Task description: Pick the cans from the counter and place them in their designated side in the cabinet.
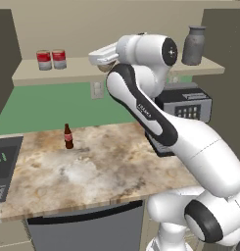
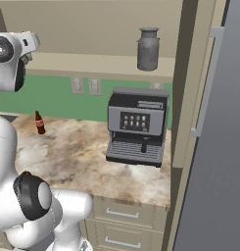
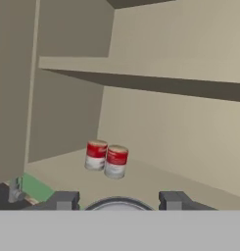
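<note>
From the left base view, two red-and-white cans (image 1: 51, 59) stood touching at the left end of the cabinet (image 1: 82, 68) shelf, the arm's hand raised toward it, while a brown bottle (image 1: 68, 136) stood on the countertop (image 1: 92, 166). The right base view showed a grey jug (image 2: 148, 49) at the shelf's right. In the hand view, the fingers (image 3: 68, 200) clamped a silver-rimmed can (image 3: 117, 204); carried too far left, it could topple the shelved pair.
</note>
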Robot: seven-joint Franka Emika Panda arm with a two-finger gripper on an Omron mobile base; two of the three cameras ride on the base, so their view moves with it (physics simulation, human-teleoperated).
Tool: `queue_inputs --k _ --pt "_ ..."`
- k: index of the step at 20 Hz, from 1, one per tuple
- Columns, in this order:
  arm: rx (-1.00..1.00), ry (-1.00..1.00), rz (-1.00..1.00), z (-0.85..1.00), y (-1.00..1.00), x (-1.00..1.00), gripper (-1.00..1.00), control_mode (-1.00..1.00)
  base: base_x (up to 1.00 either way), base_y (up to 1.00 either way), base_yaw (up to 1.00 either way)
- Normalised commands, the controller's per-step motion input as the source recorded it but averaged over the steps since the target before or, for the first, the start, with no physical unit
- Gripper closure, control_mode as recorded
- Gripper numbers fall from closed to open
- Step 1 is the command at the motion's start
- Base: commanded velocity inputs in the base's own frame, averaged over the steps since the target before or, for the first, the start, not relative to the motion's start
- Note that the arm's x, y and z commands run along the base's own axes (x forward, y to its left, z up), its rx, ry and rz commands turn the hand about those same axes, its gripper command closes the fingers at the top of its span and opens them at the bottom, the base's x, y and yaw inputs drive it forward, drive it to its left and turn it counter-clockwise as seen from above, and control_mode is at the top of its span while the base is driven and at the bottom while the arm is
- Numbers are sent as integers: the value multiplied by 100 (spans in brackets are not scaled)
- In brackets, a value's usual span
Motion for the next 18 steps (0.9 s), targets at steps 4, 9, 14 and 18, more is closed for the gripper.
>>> queue_inputs --k 4,9,14,18 --pt "0 0 2 0 13 31 100 -100 0 0 0" --pt "0 0 1 0 10 28 100 -100 0 0 0" --pt "0 1 0 0 6 26 100 -100 0 0 0" --pt "0 2 0 0 5 24 100 -100 0 0 0"
